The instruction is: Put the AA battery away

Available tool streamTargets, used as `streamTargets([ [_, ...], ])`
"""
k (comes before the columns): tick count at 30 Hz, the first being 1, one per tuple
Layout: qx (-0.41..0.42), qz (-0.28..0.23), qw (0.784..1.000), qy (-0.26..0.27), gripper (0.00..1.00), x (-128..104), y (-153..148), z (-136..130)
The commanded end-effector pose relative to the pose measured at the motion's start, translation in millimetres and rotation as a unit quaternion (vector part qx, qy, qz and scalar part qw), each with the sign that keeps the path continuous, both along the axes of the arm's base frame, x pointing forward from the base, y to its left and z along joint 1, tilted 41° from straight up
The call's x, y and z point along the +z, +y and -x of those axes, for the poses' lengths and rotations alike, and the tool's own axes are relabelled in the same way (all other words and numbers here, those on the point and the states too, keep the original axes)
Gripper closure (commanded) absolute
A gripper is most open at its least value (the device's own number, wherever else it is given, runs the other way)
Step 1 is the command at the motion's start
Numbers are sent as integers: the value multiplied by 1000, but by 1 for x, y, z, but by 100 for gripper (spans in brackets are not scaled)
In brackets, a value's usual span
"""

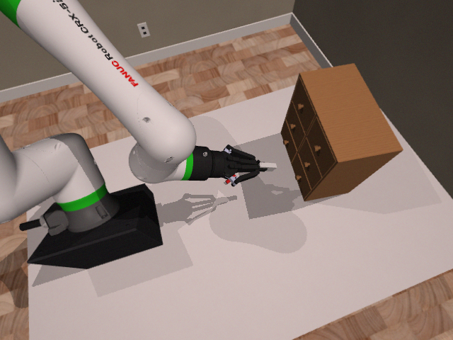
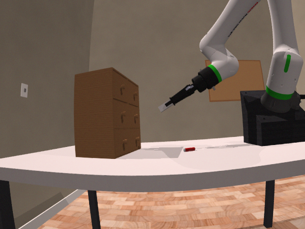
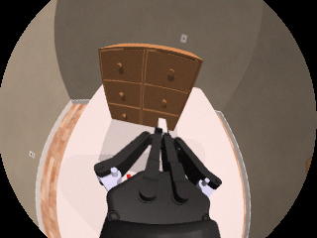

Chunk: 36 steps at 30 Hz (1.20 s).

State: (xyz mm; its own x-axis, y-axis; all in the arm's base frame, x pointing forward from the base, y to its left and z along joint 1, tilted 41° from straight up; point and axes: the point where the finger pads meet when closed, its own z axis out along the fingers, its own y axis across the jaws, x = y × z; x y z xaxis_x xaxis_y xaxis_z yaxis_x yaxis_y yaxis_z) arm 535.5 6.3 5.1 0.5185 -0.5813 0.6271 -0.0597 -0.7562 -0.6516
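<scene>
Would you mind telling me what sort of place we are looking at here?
Probably a plain indoor room used as a robot workspace: a white table on a wood-block floor, a wall outlet, and a corkboard behind the arm's black base.

White arm [image 1: 110, 73], green joint bands, red FANUC lettering, black gripper [image 1: 268, 166], black base [image 1: 139, 234].
</scene>
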Motion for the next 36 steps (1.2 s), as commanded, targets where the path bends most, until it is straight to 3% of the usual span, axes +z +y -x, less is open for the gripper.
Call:
streamTargets([
  [1, -28, 4, 999, -31, 100, -4, 2, -7],
  [23, -53, 8, 997, -59, 100, -9, 5, -14],
  [24, -53, 8, 997, -59, 80, -9, 5, -14],
  [36, -53, 8, 997, -59, 80, -9, 5, -14],
])
